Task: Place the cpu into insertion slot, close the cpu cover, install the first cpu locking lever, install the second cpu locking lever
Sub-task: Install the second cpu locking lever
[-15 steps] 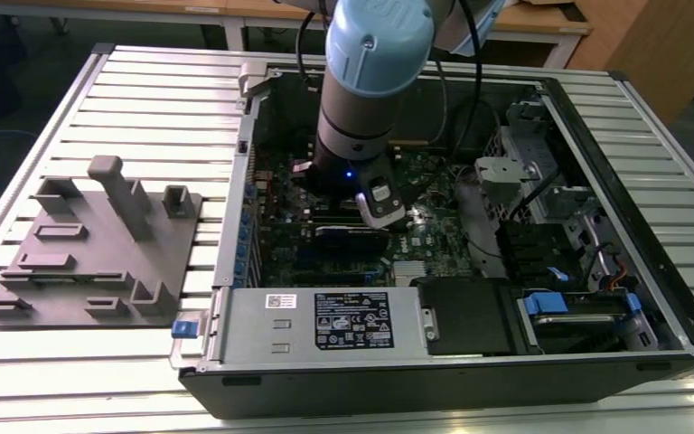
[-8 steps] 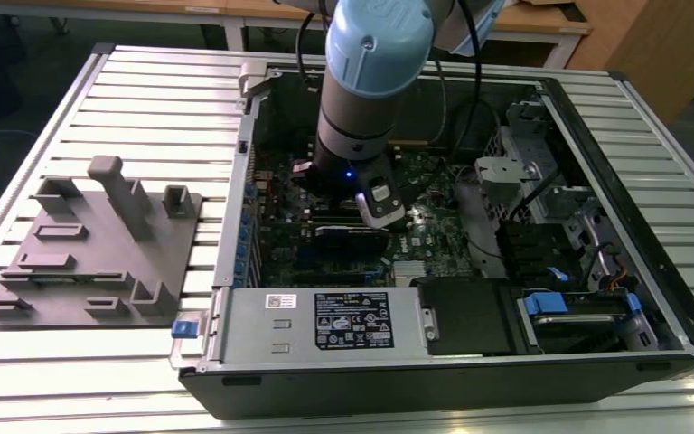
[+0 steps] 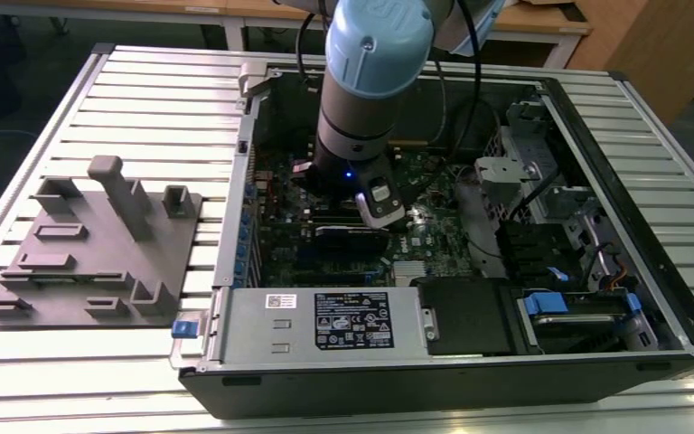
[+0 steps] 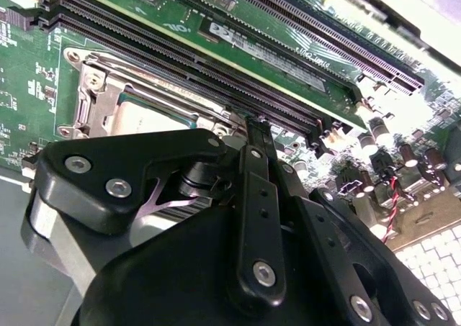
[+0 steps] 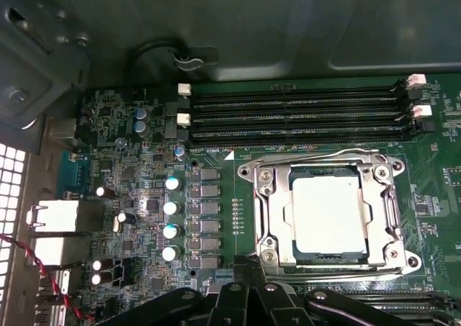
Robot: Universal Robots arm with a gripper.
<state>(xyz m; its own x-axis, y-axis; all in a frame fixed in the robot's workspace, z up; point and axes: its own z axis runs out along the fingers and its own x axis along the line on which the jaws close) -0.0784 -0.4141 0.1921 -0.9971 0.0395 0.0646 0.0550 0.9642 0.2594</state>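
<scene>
The cpu (image 5: 328, 214), a pale silver square, lies flat in the insertion slot (image 5: 320, 173). The silvery cpu cover (image 5: 268, 211) is folded down around it. A thin wire lever (image 5: 317, 155) runs along the cover's edge nearest the memory slots. In the first wrist view my gripper (image 5: 252, 272) sits just off the opposite edge of the socket, shut with nothing between its fingers. The second wrist view shows my gripper (image 4: 256, 128) tip down at the socket's rim, beside the cpu (image 4: 144, 114) and cover (image 4: 101, 96). In the exterior view the arm (image 3: 365, 90) reaches down into the open computer case.
Long black memory slots (image 5: 295, 114) flank the socket, and capacitors (image 5: 171, 218) stand beside it. In the exterior view a power supply box (image 3: 323, 321) lines the case's near wall, with a drive cage (image 3: 576, 312) at the exterior view's right. A grey fixture plate (image 3: 94, 244) lies outside the case.
</scene>
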